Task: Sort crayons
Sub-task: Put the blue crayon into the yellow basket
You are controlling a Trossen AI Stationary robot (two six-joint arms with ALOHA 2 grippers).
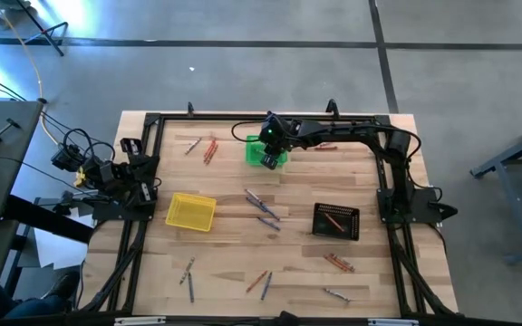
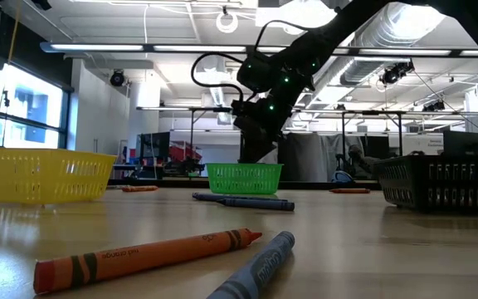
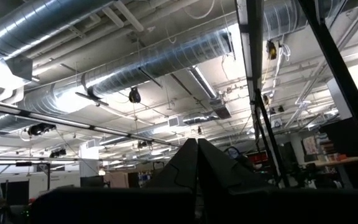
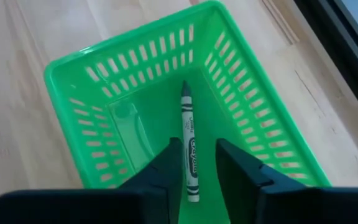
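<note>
While the right gripper (image 4: 194,163) hangs over the green basket (image 4: 263,134), its fingers stand parted, gripping nothing; a grey crayon (image 4: 190,149) lies on the basket floor between and just beneath them.

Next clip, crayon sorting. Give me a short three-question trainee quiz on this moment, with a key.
1. True or false: the right gripper hangs above the green basket.
2. How many crayons lie in the green basket, and of what colour?
3. Where is the left gripper: A) over the yellow basket, B) back at the table's left edge, fingers shut, C) over the black basket?

Key: 1 true. 2 one, a grey crayon lying on the basket floor between the open fingers. 3 B.
</note>
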